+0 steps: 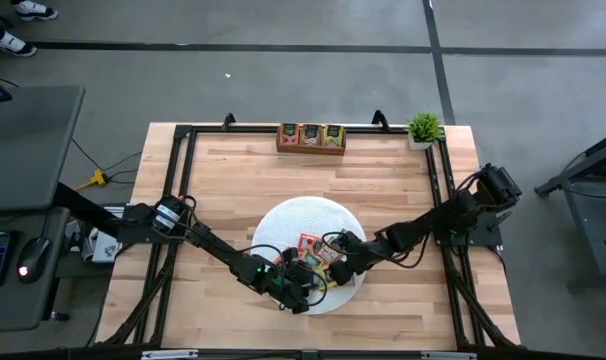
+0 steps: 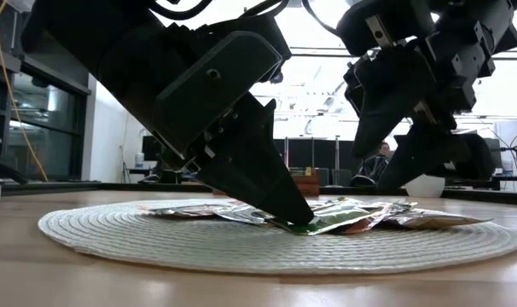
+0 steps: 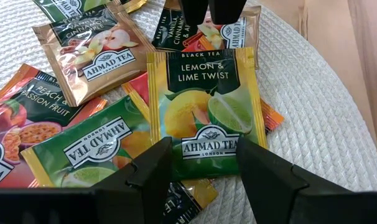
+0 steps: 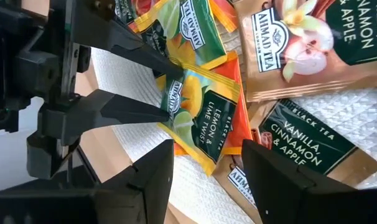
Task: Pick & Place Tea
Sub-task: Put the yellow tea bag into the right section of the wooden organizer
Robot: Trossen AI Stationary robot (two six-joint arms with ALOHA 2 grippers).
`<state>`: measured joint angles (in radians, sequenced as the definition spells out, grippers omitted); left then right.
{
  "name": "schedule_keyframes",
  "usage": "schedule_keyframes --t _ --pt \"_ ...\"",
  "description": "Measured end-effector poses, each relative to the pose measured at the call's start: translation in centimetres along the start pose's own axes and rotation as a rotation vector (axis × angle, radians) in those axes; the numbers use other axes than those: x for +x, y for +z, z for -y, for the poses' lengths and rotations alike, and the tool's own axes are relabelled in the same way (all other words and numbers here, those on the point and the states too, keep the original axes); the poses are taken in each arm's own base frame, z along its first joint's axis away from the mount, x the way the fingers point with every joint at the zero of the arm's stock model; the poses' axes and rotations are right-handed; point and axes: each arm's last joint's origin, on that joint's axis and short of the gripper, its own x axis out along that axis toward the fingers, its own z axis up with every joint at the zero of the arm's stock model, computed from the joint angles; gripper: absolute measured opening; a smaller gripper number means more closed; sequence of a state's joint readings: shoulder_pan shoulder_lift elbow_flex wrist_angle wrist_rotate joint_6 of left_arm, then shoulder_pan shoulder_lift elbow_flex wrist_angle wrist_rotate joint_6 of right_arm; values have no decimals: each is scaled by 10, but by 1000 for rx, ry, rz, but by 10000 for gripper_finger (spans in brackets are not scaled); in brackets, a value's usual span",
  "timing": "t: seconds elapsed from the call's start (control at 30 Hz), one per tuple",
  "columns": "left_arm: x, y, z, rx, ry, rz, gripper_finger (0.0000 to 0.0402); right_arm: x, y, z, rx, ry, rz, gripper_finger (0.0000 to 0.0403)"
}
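Note:
Several tea packets (image 1: 313,255) lie in a loose heap on the round white woven mat (image 1: 303,215), overlapping one another. My left gripper (image 3: 204,171) is open and low over the heap's near side (image 1: 293,290). Its fingers straddle the end of a yellow-green Lemon & Lime Twist packet (image 3: 201,106). My right gripper (image 4: 207,177) is open too. It hovers above the heap from the right (image 1: 335,262), over a Vanilla, Cinnamon & Apple packet (image 4: 307,146), and touches nothing. More packets stand in the wooden tray (image 1: 311,137) at the far edge. My left gripper comes slanting down from the table's near-left. Its open fingertips stand at the two corners of the Lemon & Lime packet's near short edge (image 3: 204,158). In the low view one fingertip (image 2: 294,211) reaches down onto the packet's edge (image 2: 327,223). The packet lies on other packets, unpinched.
A small potted plant (image 1: 423,128) stands at the far right corner beside the tray. A black frame (image 1: 183,180) runs around the table. Bare wood shows around the mat (image 2: 241,243). The two grippers are close together over the heap.

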<state>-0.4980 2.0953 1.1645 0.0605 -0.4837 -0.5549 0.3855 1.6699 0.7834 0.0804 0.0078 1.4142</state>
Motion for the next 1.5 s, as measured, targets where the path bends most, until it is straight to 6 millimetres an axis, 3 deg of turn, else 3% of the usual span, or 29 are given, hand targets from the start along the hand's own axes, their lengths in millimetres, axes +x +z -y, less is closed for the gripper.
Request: schedule_keyframes --t 0.27,0.6,0.93,1.1,1.4,1.5 --pt "0 0 0 0 0 0 177 2 -1 1 22 -1 -3 185" --pt "0 0 0 6 0 1 177 26 -3 6 61 44 -60 185" --pt "0 0 0 6 -1 3 177 27 -3 4 61 65 -46 181" --pt "0 0 0 6 -1 3 177 27 -3 4 60 64 -43 141" --pt "0 0 0 6 -2 2 177 27 -2 4 2 63 -34 14" --pt "0 0 0 6 -5 1 177 27 -2 4 -10 64 -34 8"
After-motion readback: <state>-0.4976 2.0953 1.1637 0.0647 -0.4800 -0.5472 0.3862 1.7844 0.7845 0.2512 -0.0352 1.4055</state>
